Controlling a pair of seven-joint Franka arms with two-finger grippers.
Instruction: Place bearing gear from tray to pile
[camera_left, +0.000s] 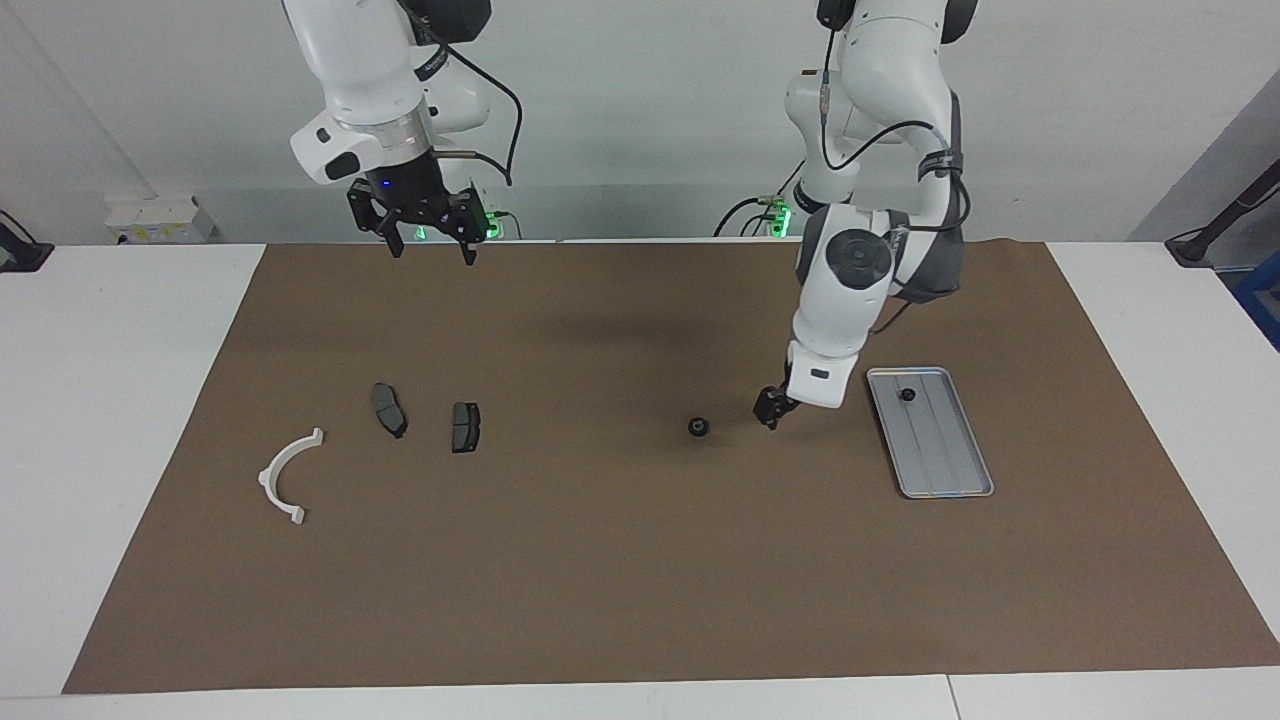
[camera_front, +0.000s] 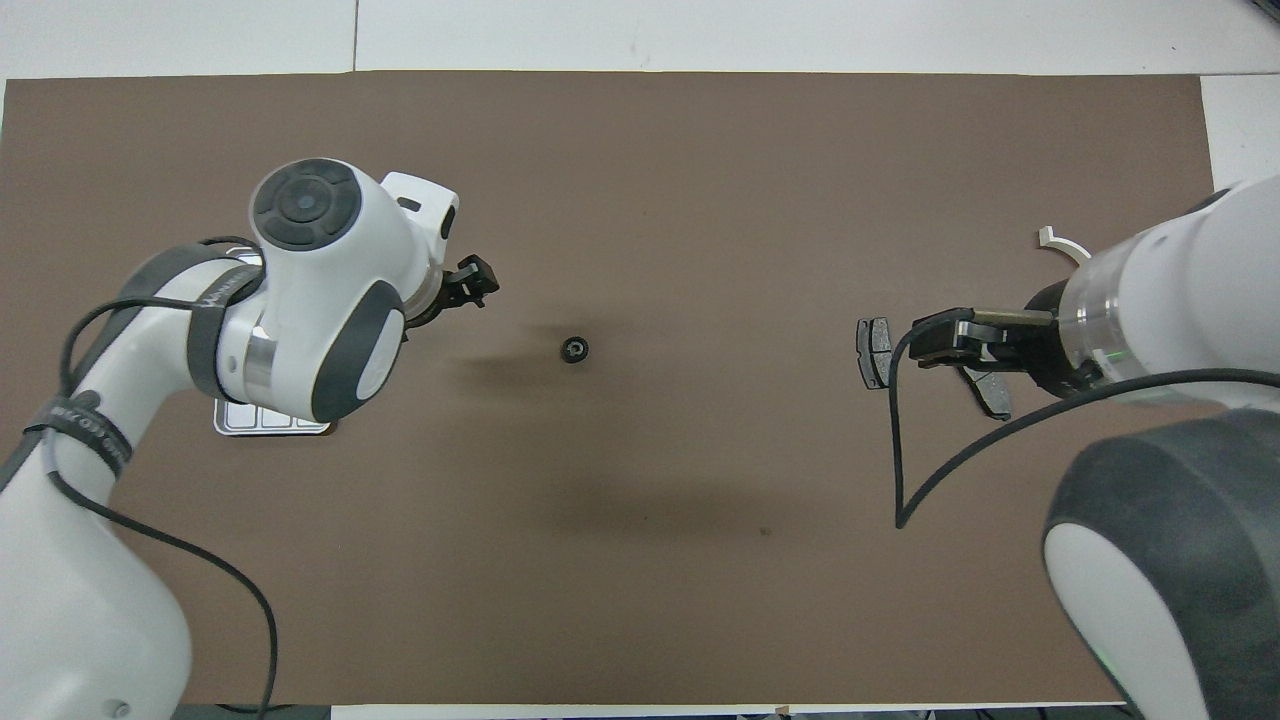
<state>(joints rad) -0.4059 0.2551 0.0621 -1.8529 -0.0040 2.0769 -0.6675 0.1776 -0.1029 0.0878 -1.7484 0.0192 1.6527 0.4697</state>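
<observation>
A small black bearing gear (camera_left: 699, 427) (camera_front: 574, 349) lies alone on the brown mat, between the tray and the pile. My left gripper (camera_left: 768, 412) (camera_front: 475, 285) hangs open just above the mat, beside the gear toward the tray, holding nothing. The silver tray (camera_left: 945, 460) sits at the left arm's end and holds another small dark gear (camera_left: 908, 395). In the overhead view my left arm hides all but a corner of the tray (camera_front: 270, 425). The pile is a white half-ring bracket (camera_left: 290, 475) and two dark pads (camera_left: 389, 410) (camera_left: 465, 426). My right gripper (camera_left: 430, 250) (camera_front: 935, 340) hovers open, high over the pile.
The brown mat (camera_left: 640, 580) covers most of the white table. In the overhead view the right arm partly hides one pad (camera_front: 990, 395) and the bracket (camera_front: 1060, 240). The other pad (camera_front: 875, 352) shows in full.
</observation>
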